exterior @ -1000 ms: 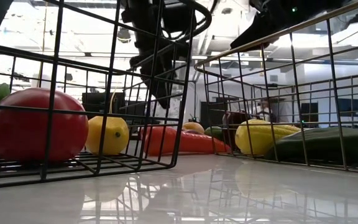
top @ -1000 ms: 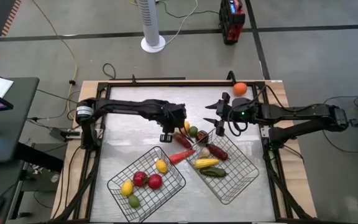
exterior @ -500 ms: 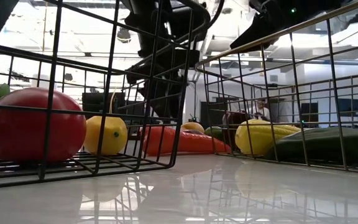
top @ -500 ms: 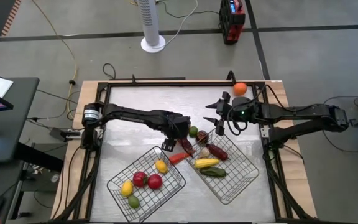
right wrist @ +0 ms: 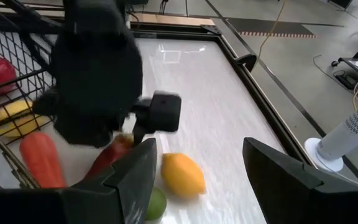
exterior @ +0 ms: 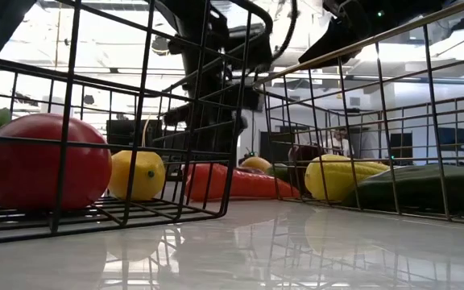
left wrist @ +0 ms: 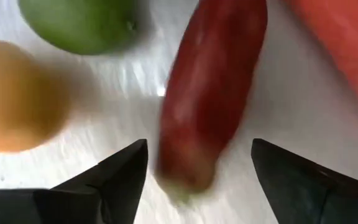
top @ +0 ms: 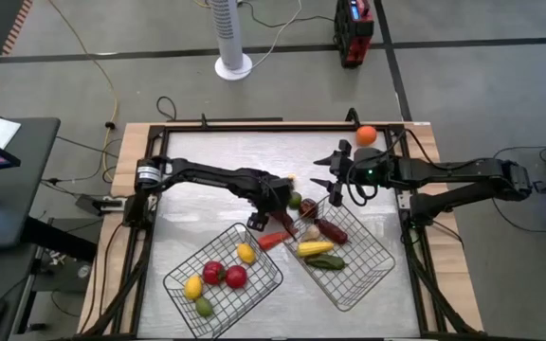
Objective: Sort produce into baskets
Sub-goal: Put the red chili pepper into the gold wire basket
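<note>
— What do we see, going from the left?

— Our left basket (top: 224, 278) holds lemons, tomatoes and a lime. The left pincer (left wrist: 197, 163) hangs spread wide over a red pepper (left wrist: 210, 99) lying on the surface (top: 207, 161), between a lime (left wrist: 79, 23) and a carrot (left wrist: 340, 43).

— And further right?

— The right basket (top: 349, 254) holds corn (top: 316, 248) and cucumber (top: 329, 262); the right pincer (right wrist: 197, 163) waits agape behind it.

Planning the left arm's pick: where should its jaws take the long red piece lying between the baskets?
Across the narrow middle of the long red piece, from straight above. It lies flat on the table, and the left gripper hovers open with a finger on either side of its end.
</note>
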Controlling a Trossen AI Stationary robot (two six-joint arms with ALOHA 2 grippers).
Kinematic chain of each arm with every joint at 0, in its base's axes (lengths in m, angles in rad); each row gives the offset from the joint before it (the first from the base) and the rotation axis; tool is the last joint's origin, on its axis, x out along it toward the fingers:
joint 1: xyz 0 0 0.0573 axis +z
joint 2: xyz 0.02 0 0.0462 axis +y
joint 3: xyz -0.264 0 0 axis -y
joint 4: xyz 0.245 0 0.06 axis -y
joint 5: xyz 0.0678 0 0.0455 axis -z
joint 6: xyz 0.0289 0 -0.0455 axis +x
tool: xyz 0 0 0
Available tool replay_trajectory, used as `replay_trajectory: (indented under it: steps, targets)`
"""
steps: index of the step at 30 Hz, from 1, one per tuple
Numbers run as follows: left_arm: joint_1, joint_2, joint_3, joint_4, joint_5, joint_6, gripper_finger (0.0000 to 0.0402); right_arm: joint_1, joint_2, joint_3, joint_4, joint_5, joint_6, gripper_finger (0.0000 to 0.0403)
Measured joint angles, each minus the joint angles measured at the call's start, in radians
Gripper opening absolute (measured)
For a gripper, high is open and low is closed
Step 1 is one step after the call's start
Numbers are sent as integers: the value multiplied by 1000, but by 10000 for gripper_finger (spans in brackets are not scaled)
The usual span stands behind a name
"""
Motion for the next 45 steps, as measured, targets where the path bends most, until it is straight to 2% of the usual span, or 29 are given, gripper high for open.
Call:
replay_trajectory:
  steps: [8, 16, 20, 25, 31, 35, 38, 42, 45]
  targets:
    - [0, 25, 0, 27, -3, -11, 231, 0, 0, 0, -3, -1, 0, 268]
    - [1, 25, 0, 32, -6, -12, 162, -1, 0, 0, -3, -1, 0, 268]
    - [1, 24, 18, 1, -73, -11, 135, -1, 0, 0, -3, -1, 0, 268]
    - [5, 21, 66, -89, -198, 26, 136, -1, 0, 0, -3, -1, 0, 268]
    - [30, -2, 142, -228, -273, 37, 138, -1, 0, 0, -4, -1, 0, 268]
    - [55, -24, 192, -261, -272, 5, 139, -1, -1, 0, -13, 2, 0, 268]
    - [59, -49, 221, -268, -223, -22, 139, -1, -37, 0, -82, 30, -1, 268]
    - [45, -83, 235, -285, -207, -43, 139, 2, -151, 0, -188, 134, 15, 268]
    - [31, -122, 238, -272, -197, -64, 139, 1, -239, 0, -226, 144, 41, 268]
